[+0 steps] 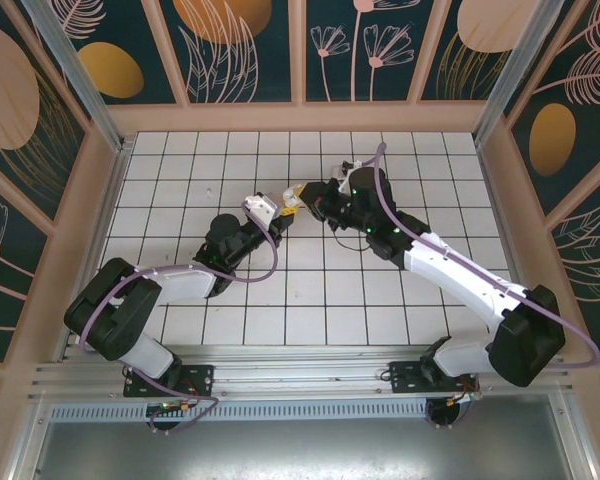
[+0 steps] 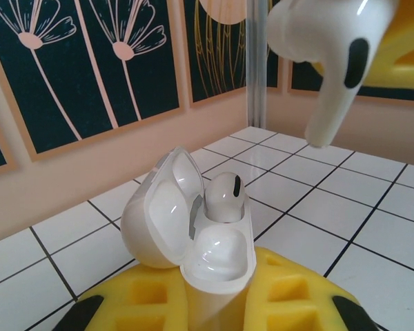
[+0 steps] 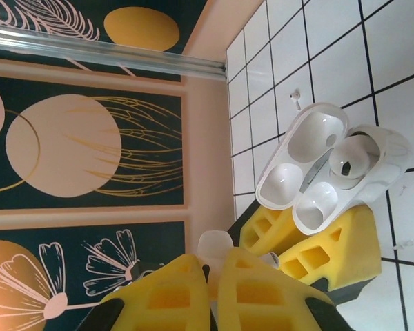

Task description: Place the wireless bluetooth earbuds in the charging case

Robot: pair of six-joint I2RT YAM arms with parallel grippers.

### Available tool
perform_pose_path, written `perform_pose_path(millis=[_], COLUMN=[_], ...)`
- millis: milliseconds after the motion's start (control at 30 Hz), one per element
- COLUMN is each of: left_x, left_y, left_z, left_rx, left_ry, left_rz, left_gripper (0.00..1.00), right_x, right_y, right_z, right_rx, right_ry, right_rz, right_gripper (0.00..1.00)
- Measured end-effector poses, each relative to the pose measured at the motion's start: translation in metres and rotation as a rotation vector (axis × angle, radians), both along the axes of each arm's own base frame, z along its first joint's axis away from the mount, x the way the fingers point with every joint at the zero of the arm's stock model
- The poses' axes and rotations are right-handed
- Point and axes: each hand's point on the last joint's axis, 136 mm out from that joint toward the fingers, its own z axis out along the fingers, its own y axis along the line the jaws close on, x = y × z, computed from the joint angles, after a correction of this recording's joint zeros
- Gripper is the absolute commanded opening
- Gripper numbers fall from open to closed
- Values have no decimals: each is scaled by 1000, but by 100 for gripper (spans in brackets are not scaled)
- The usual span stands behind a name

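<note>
Right gripper (image 3: 212,267) clamped on loose earbud (image 2: 331,62), stem down. In left wrist view the empty well (image 2: 217,252) sits approx 7 o'clock of it. Left gripper (image 2: 217,307) pinches charging case (image 2: 159,221) — lid open, w/ other earbud (image 2: 225,196) seated.

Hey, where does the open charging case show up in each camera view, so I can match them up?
Top external: picture centre, where the two arms' tips meet; too small to pick out.
Left wrist: charging case bottom centre, lid open, between yellow fingers.
Right wrist: right of centre, lid open, above those yellow fingers.
Shared landmark: the seated earbud in one well.
</note>
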Motion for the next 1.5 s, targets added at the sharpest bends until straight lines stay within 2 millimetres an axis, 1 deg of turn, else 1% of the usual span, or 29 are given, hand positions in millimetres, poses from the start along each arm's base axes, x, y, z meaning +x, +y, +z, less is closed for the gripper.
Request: perform_pose_path(millis=[233, 367, 767, 1233, 1500], left_x=[-1, -1, -4, -7, -8], left_y=[1, 1, 2, 0, 1], left_z=[6, 7, 9, 9, 5], left_rx=[-15, -19, -35, -38, -31], left_ry=[-4, -8, -20, -24, -16], left_rz=[14, 14, 11, 5, 5], left_gripper=[0, 0, 0, 0, 0], right_x=[0, 2, 8, 13, 12], right_y=[12, 14, 10, 20, 19], right_z=[-17, -23, -25, -32, -38], right_rx=[20, 9, 15, 36, 19], right_ry=[77, 91, 99, 120, 136], right_rz=[-8, -25, -76, -71, -76], right_gripper=[8, 8, 8, 8, 12])
